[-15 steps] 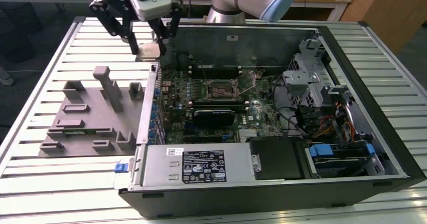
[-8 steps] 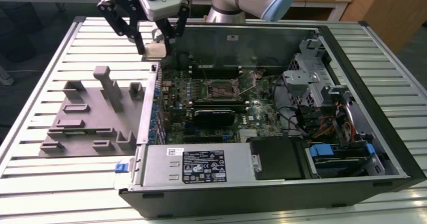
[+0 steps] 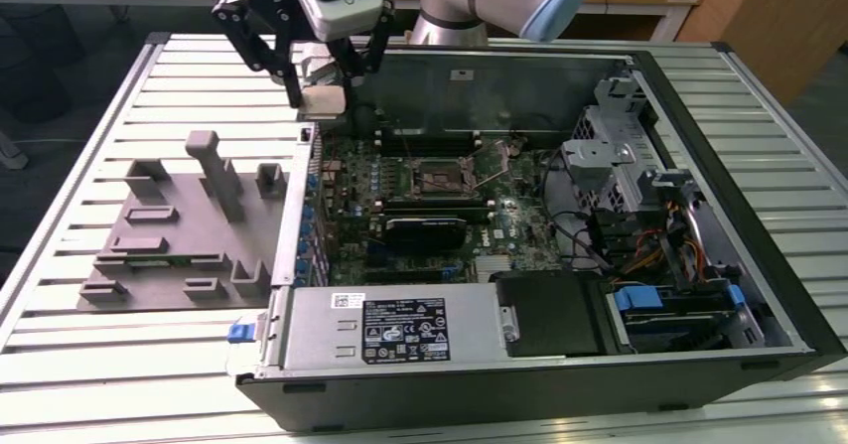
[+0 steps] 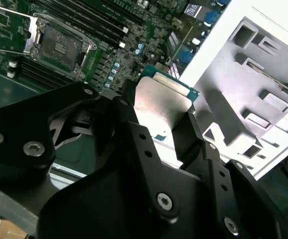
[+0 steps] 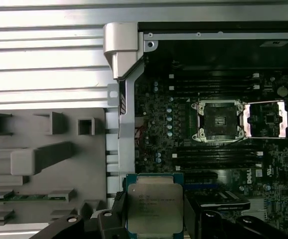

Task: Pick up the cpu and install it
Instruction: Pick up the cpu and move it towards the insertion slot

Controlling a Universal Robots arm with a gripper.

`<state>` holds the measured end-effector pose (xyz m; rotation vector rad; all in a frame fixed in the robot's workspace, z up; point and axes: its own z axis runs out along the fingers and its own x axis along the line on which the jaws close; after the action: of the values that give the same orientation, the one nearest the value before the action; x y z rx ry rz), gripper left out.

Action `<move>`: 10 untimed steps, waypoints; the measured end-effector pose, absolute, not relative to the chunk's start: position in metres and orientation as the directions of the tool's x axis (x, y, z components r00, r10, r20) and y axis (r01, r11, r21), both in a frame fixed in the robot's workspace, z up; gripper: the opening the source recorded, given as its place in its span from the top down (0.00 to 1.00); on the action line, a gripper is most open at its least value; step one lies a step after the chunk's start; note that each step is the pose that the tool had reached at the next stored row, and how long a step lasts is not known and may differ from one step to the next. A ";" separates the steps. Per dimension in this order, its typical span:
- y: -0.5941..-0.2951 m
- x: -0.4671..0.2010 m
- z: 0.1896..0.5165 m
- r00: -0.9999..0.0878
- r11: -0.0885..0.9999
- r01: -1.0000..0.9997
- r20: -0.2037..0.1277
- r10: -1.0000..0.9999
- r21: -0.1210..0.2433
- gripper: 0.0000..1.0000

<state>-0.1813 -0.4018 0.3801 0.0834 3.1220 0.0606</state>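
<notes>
Hand (image 3: 325, 94), cpu (image 3: 326, 101) clasped between its fingers, above the edge of the case (image 3: 530, 404) on the bench (image 3: 106, 365). Tray (image 3: 173, 235) lies below the hand toward the exterior view's left. Socket (image 3: 440, 178) sits inside the case toward its left.

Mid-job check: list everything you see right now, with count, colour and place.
cpu: one, silvery top, held in the hand by the case's corner.
socket: one, dark, open, on the motherboard.
motherboard: one, green, inside the case.
power supply: one, silver, inside the case.
case: one, black, open, on the table.
tray: one, grey, at the exterior view's left of the case.
table: one, pale, slatted.
arm: one, silvery.
hand: one, black, shut on the cpu.
</notes>
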 end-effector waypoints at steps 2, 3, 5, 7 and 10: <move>-0.402 -0.178 0.380 -0.998 0.998 0.053 -0.017 0.054 0.039 0.46; -0.402 -0.176 0.380 -0.998 0.998 0.053 -0.017 0.054 0.039 0.46; -0.402 -0.173 0.380 -0.998 0.998 0.053 -0.017 0.054 0.039 0.46; -0.402 -0.169 0.380 -0.998 0.998 0.053 -0.017 0.054 0.039 0.46; -0.402 -0.164 0.380 -0.998 0.998 0.053 -0.017 0.054 0.039 0.46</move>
<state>-0.1643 -0.4018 0.3801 0.0834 3.1221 0.0606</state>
